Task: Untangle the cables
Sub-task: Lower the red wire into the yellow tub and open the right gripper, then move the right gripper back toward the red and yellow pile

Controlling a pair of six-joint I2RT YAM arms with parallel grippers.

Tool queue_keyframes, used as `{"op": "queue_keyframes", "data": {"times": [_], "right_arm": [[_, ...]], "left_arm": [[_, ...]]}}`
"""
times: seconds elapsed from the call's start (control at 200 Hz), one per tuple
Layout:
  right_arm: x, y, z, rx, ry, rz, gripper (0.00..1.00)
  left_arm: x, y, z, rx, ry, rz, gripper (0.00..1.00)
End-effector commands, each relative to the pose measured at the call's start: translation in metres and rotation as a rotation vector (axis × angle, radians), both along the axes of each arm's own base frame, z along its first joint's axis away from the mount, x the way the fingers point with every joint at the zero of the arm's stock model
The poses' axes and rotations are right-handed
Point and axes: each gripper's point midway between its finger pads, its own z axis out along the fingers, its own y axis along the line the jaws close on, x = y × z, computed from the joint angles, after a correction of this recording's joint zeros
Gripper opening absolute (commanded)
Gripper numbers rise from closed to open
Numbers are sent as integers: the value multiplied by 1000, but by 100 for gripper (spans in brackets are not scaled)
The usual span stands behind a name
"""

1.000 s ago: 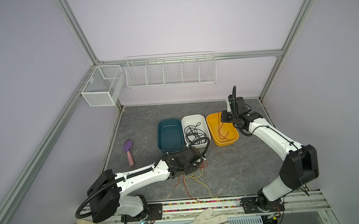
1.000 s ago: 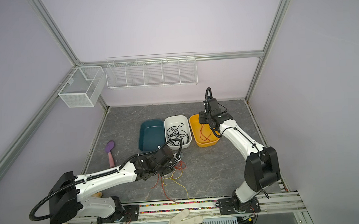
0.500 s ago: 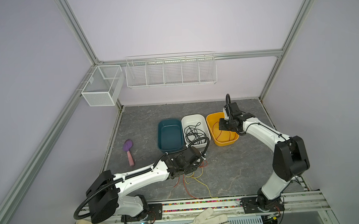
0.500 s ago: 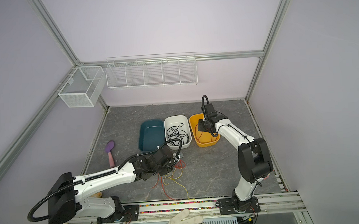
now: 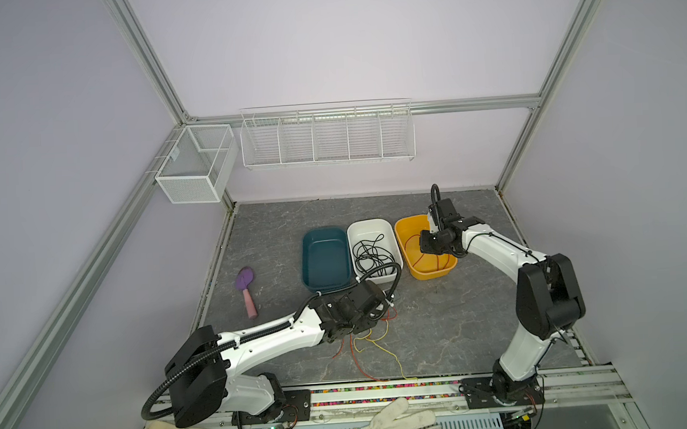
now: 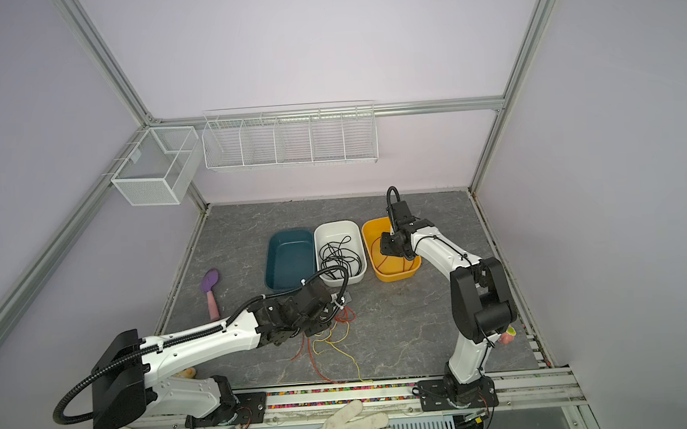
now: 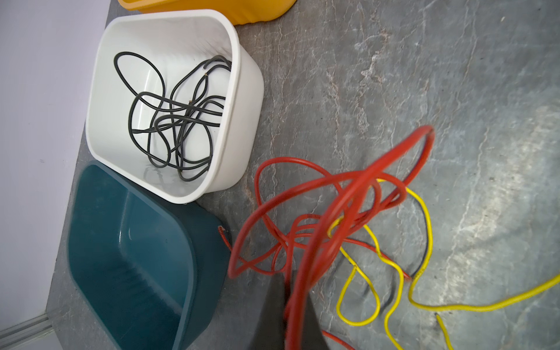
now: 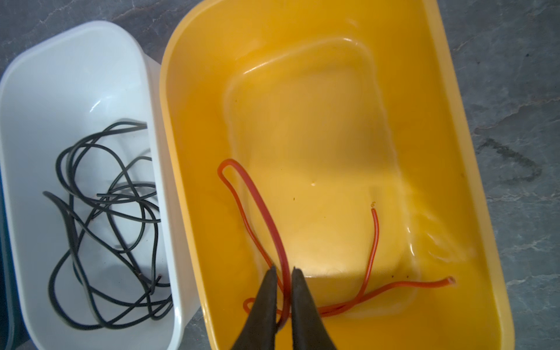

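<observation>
Left gripper (image 7: 288, 291) pinches a red strand (image 7: 306, 272) rising from the red-and-yellow tangle (image 7: 394, 198) on the table (image 5: 440, 327), too crossed to count, while right gripper (image 8: 283, 272), fingers slightly apart, straddles one red cable (image 8: 277, 239), its hairpin lying roughly lengthwise in the yellow bin (image 8: 188, 151), and black cables (image 7: 188, 106) coil in the white bin (image 7: 242, 121).

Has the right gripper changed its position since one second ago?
Yes. In both top views the right gripper has come from near the far rim of the yellow bin toward its middle, and seems lower into it.
</observation>
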Motion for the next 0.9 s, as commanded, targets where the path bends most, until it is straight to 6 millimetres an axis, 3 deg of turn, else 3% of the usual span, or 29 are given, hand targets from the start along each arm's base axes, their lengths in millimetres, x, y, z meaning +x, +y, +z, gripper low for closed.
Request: {"op": "queue_keyframes", "data": {"times": [0.0, 0.36, 0.49, 0.67, 0.795, 0.82, 0.895], "right_arm": [[-12, -3, 8, 9, 15, 7, 21], [-21, -5, 35, 28, -38, 10, 33], [-32, 8, 49, 112, -58, 50, 37], [-74, 62, 79, 439, -130, 255, 50], [-113, 86, 90, 536, -207, 382, 58], [-124, 86, 79, 532, -193, 393, 58], [-145, 93, 76, 550, -209, 442, 59]], "left_arm": [[-3, 3, -10, 38, 7, -12, 0], [-4, 3, -14, 51, 19, -13, 0], [-4, 3, -14, 54, 22, -13, 0], [-5, 2, -14, 50, 39, 2, 0], [-5, 2, -17, 71, 58, 14, 0], [-5, 3, -16, 72, 58, 19, 0], [-5, 2, -14, 71, 63, 25, 0]]}}
